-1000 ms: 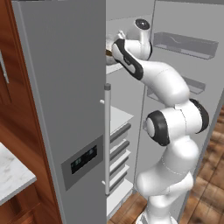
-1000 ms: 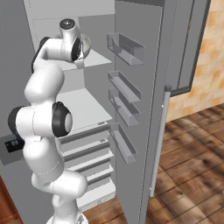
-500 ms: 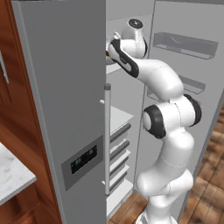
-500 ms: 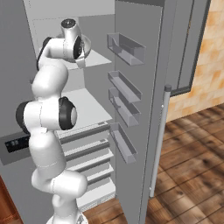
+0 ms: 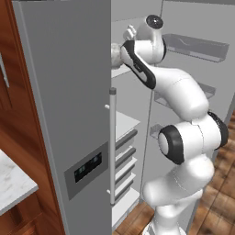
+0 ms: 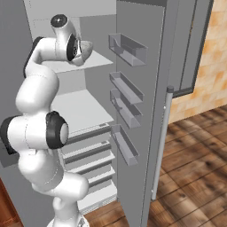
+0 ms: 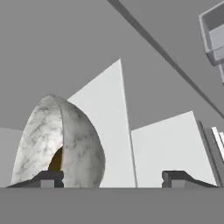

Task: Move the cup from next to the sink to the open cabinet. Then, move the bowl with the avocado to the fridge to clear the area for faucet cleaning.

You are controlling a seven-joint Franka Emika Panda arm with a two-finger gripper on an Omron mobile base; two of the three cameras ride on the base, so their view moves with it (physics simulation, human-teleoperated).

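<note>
The pincer [image 7: 111, 179] stands apart beside the bowl [image 7: 61, 144] on the fridge [image 6: 146, 111] shelf [image 6: 95, 60]; draw back straight, touching nothing.

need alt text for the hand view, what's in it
A round white-grey marbled stone bowl sits tilted at the left fingertip of the open gripper, something brown-orange showing at its lower edge. White fridge shelves lie beyond it.
</note>
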